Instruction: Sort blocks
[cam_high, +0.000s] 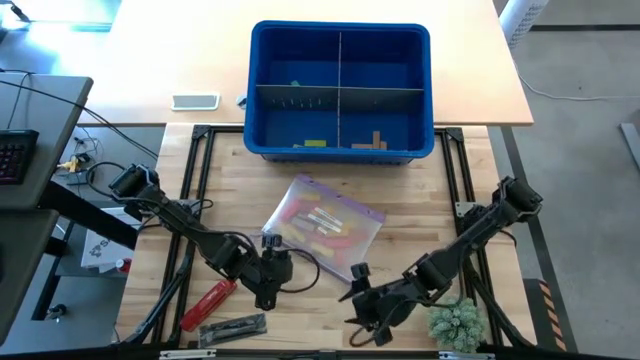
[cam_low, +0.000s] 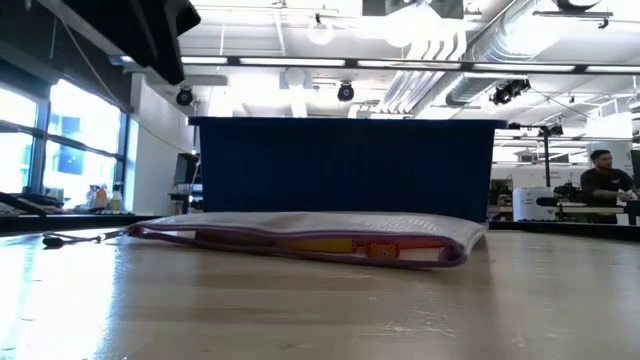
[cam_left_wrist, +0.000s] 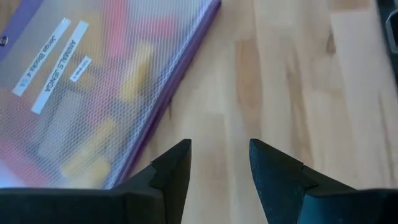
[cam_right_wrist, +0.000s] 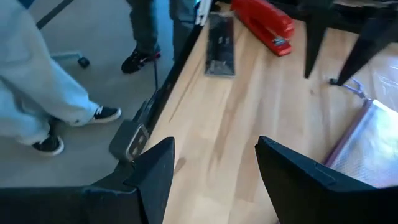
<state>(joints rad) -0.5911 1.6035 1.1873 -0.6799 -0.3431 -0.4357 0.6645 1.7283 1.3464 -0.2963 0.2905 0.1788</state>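
My left jaws (cam_left_wrist: 219, 171) stood apart and empty over bare counter (cam_left_wrist: 292, 81); my right jaws (cam_right_wrist: 214, 177) likewise stood apart, gripping nothing, near the counter's front edge. In the high view, the left jaws (cam_high: 268, 290) lay at about 7 o'clock of the mesh zip pouch (cam_high: 322, 226), just beside its near corner; the right jaws (cam_high: 362, 312) lay at about 5 o'clock, slightly farther off. The pouch's long axis ran from 10 o'clock to 4 o'clock, its purple-edged side facing my left jaws. Most blocks (cam_left_wrist: 134, 65) lay inside the pouch, yellow and red bars visible through the mesh; a few already rested in the blue divided bin (cam_high: 340, 38) at 12 o'clock of the pouch. Judged from this layout, the left arm was nearer, and the pouch needed opening before sorting could proceed.
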